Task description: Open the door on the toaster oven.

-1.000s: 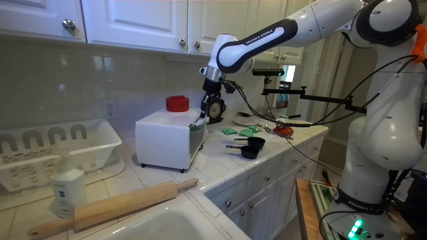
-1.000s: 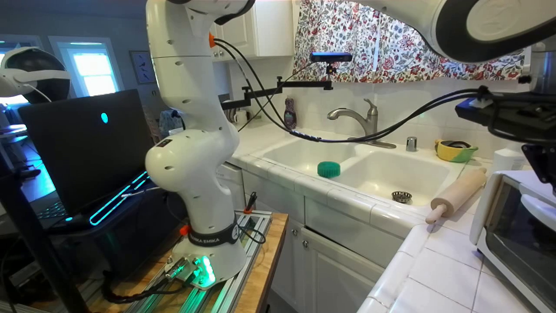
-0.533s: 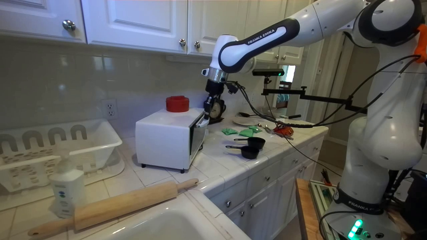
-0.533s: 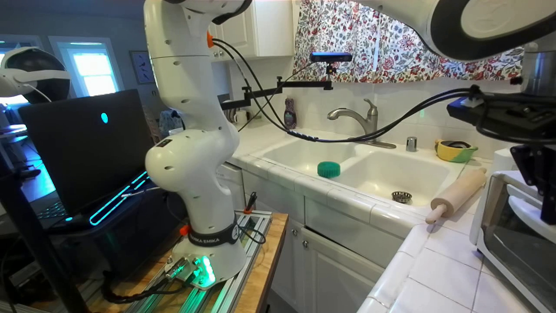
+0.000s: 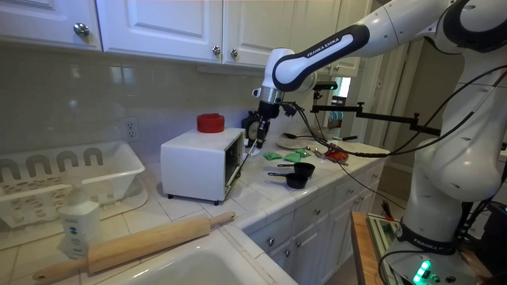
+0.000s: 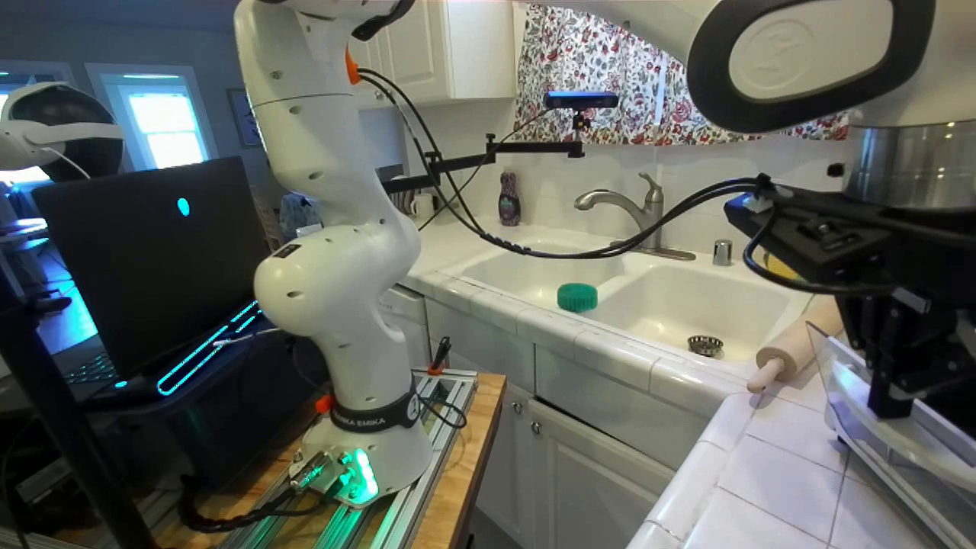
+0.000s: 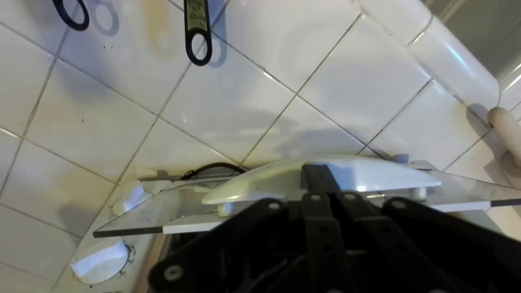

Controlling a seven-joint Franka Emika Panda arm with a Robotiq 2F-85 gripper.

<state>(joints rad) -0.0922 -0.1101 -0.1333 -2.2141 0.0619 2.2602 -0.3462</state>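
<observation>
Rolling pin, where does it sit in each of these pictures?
In an exterior view: rolling pin, lower left.
In an exterior view: rolling pin, right side, partly hidden.
In the wrist view: rolling pin, right edge, cut off.
Shared landmark: the toaster oven door, in all three views.

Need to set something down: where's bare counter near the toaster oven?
Bare tiles lie between toaster oven and rolling pin; also between oven and black cups, though the part-open door may drop there. Crowded: around plate and green pieces.

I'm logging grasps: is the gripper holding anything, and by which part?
Nothing seems held: the gripper looks shut and empty in the wrist view, at the middle of the door handle.
</observation>
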